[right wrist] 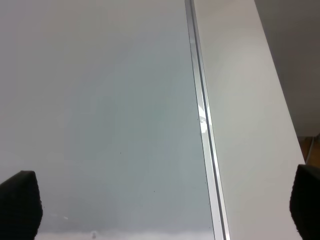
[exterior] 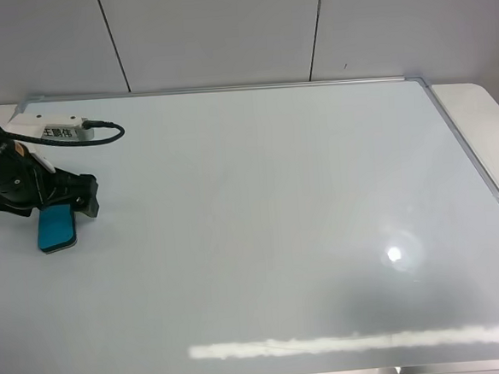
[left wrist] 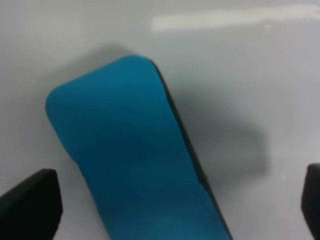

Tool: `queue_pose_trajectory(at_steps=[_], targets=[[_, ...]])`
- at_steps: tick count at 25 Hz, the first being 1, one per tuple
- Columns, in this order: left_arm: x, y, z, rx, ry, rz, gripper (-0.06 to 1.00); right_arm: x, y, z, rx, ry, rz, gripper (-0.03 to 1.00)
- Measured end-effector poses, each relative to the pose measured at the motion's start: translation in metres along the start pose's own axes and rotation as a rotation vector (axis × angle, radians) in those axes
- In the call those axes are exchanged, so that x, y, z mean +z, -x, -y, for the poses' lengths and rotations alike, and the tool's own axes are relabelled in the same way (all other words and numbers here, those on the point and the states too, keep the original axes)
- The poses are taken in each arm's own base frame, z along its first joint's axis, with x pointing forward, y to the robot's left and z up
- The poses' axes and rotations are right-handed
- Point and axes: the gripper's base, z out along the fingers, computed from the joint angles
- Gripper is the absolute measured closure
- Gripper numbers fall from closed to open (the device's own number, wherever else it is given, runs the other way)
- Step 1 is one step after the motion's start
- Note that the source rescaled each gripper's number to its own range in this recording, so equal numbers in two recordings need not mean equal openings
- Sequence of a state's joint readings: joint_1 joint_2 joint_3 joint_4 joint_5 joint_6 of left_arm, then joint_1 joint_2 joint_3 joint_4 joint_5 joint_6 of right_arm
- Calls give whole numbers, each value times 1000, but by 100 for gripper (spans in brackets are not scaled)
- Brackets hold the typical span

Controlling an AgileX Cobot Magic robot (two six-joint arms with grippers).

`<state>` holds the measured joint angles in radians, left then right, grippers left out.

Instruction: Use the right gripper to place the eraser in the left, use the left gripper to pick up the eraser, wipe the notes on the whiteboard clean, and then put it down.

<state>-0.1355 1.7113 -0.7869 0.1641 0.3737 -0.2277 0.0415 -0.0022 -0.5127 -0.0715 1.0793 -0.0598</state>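
Glossy whiteboard [exterior: 261,229] bears eraser [exterior: 56,229]; left tool [exterior: 77,196] wide, holding nothing.

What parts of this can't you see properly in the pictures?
- Right gripper: the high view leaves it out; its wrist view cuts both fingertips at the edges.
- Eraser: top end hidden under the left gripper in the high view; blurred and cut off in the left wrist view.
- Whiteboard: no notes visible.

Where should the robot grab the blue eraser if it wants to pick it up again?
Across the two long sides of the eraser, coming straight down from above. It lies flat on the whiteboard, felt side down, narrow enough to fit between the left hand's open fingers.
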Motion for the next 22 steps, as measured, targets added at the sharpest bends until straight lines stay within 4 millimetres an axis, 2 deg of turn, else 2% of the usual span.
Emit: queue_pose_trajectory(at_steps=[2,9,13,16,18,22], targets=[[0,0,0,6,-4,2,-4,0,0,0,0,0,0,-3],[0,0,1,7,-12,0,-4,0,0,0,0,0,0,-3],[-14,0,0,-4,-12,5,-4,0,0,0,0,0,0,-3],[-43,2,-1,-22,-13,31,-5,0,0,0,0,0,0,-3],[-71,5,-3,-39,-21,84,-5,0,0,0,0,0,0,-3],[-139,2,-7,-61,-33,231,-5,0,0,0,0,0,0,-3]])
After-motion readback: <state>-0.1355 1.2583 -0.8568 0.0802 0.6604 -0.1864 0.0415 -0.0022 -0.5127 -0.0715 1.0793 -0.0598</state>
